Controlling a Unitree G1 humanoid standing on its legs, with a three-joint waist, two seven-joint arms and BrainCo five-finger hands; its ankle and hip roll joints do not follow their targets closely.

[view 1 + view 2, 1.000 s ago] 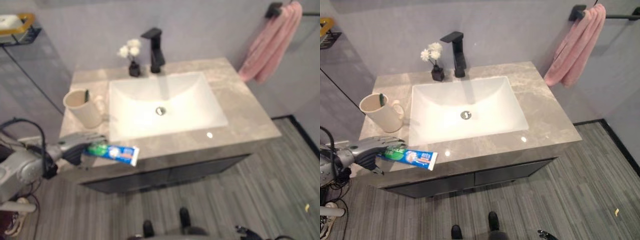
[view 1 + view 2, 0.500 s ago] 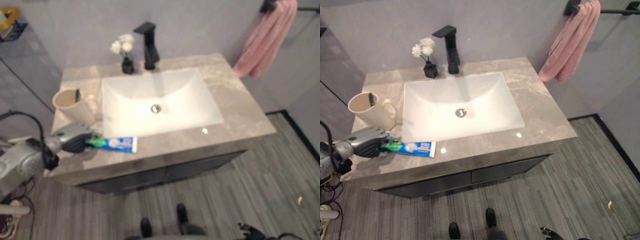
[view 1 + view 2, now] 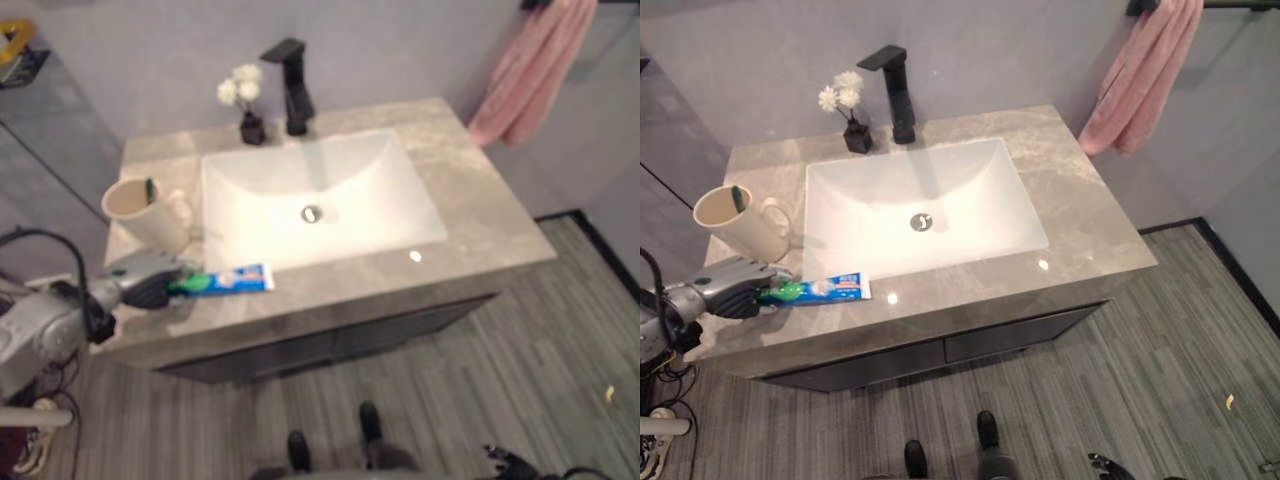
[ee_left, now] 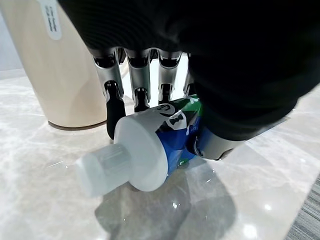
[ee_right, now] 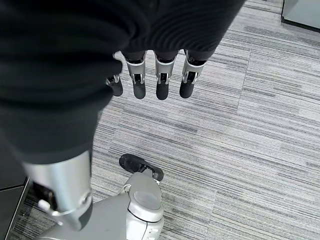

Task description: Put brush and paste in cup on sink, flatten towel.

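- Our left robot hand (image 4: 150, 85) has its fingers and thumb curled round the cap end of the toothpaste tube (image 3: 822, 289), which we read clearly in the left wrist view: the white cap juts out past the fingertips.
- Compared with a second ago, the tube has swung. It then slanted down toward the front edge of the tabletop (image 3: 1080, 215); now it lies nearly level, close to the basin's front left corner, and sits a little nearer the cup (image 3: 735, 222).
- Much of the wider shift in the head views is the camera moving, not the things.
- The tube seems to rest on or just above the tabletop; we cannot tell which.
- The cup stands just behind the left robot hand, with the green brush (image 3: 737, 198) already inside it, so that half of the job looks done.
- We judge the paste is gripped and ready; lifting it and tipping it into the cup comes next.
- The pink towel (image 3: 1135, 80) hangs bunched from its rail, not yet flattened.
- Our right robot hand (image 5: 155, 82) hangs over the floor, fingers relaxed and straight, holding nothing.
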